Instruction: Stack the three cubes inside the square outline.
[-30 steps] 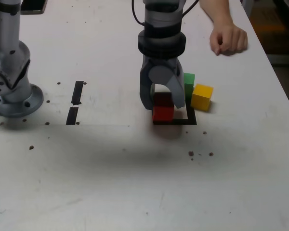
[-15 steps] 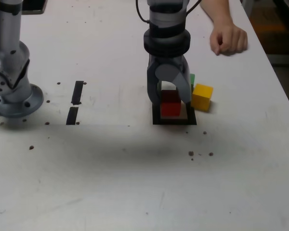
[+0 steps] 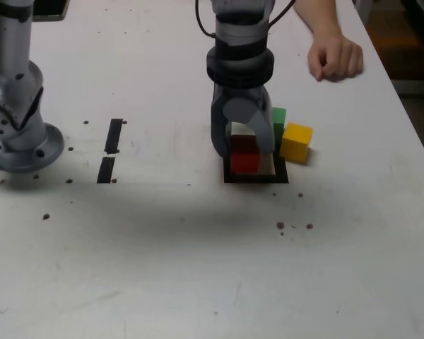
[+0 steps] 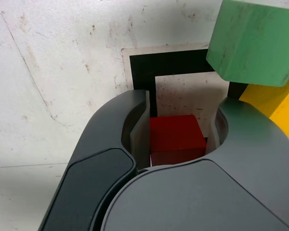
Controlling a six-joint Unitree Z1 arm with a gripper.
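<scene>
Exterior view: jaws clamp the red cube (image 3: 244, 159) over the square outline (image 3: 256, 176), green cube (image 3: 278, 117) and yellow cube (image 3: 296, 141) just to the right.

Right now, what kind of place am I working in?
Probably a lab or test bench: a plain white table marked with a black tape square and tape strips, coloured test blocks such as the yellow block, and my own arm's base standing nearby.

Robotics lab, taped white table (image 3: 198, 268), own robot base (image 3: 18, 134)
</scene>
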